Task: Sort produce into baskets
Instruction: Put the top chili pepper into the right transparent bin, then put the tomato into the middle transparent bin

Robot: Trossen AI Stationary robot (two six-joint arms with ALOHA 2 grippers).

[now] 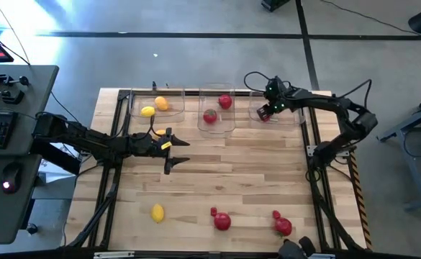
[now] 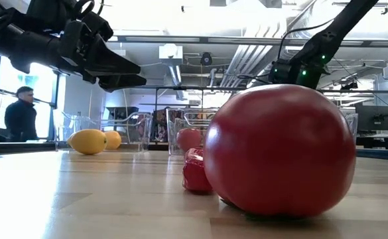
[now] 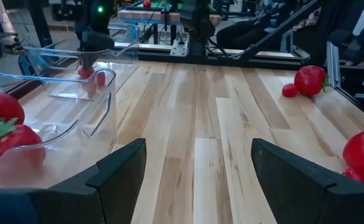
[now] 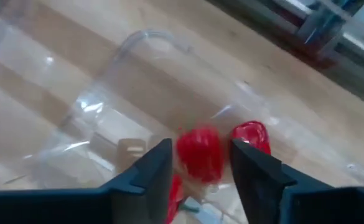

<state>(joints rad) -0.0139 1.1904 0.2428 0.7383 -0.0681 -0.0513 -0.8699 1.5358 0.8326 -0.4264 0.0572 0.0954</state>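
Three clear bins stand along the far edge: the left bin (image 1: 156,108) holds a yellow lemon and a larger orange-yellow fruit, the middle bin (image 1: 216,108) two round red fruits, the right bin (image 1: 278,109) small red berries. My right gripper (image 4: 200,171) hangs over the right bin, pointing down, its fingers slightly apart. A blurred small red berry (image 4: 199,155) shows between them with a narrow gap on each side. Another berry (image 4: 251,137) lies on the bin floor. My left gripper (image 1: 180,151) is open and empty over the table's left middle.
Near the front edge lie a yellow lemon (image 1: 157,212), a small berry (image 1: 214,211) beside a round red fruit (image 1: 222,221), and another berry (image 1: 275,214) beside a red fruit (image 1: 283,227). Bare wood lies between the bins and these. A person (image 2: 21,113) stands beyond the table.
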